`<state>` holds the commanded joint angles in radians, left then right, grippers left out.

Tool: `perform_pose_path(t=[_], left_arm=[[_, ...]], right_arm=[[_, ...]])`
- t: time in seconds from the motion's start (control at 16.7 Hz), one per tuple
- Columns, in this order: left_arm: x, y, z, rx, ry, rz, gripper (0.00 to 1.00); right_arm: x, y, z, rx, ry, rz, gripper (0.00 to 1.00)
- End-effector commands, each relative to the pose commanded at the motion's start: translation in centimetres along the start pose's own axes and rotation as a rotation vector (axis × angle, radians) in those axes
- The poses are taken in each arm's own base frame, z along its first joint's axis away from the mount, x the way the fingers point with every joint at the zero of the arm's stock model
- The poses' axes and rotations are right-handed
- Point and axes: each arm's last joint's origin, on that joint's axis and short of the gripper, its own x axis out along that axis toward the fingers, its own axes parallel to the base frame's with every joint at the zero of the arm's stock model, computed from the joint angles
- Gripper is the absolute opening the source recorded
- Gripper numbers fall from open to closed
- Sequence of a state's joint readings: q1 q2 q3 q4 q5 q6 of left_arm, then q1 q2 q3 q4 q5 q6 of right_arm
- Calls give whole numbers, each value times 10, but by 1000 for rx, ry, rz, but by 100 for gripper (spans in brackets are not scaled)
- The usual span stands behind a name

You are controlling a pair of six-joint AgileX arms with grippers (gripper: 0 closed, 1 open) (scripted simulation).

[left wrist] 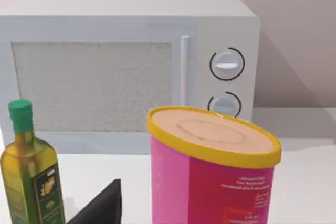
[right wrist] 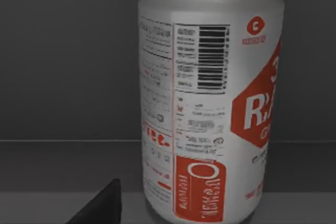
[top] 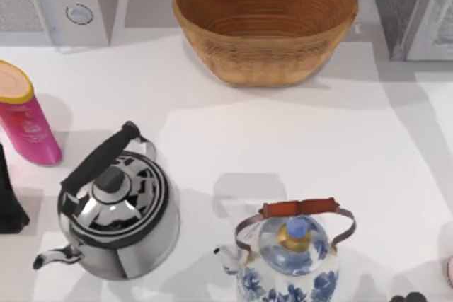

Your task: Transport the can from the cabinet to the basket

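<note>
1. White tabletop (top: 233,139) carries a wicker basket (top: 265,22) at the back, with a grey cabinet (top: 414,8) at the right rear corner.
2. Right gripper finger (right wrist: 100,205) is a dark tip just beside the can (right wrist: 210,98); I cannot tell how wide the jaws stand.
3. That can stands upright inside the dark cabinet, long axis vertical, rim up, barcode facing the wrist camera.
4. Left arm (top: 10,196) sits parked at the table's left edge, near the pink cylinder (top: 25,114) and two kettles (top: 117,206).
</note>
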<state>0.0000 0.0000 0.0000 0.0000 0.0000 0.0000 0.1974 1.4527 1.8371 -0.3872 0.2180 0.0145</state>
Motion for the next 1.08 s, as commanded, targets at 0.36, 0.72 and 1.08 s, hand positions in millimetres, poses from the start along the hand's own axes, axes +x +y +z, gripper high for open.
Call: perform_pose_path(t=[0.36, 0.72, 1.08], left_arm=[[0, 0, 0, 0, 0, 0, 100], [0, 0, 0, 0, 0, 0, 100], [0, 0, 0, 0, 0, 0, 100]], right_arm=[[35, 13, -3, 2, -9, -2, 100], [42, 12, -2, 2, -7, -3, 100], [84, 13, -1, 2, -9, -3, 100]])
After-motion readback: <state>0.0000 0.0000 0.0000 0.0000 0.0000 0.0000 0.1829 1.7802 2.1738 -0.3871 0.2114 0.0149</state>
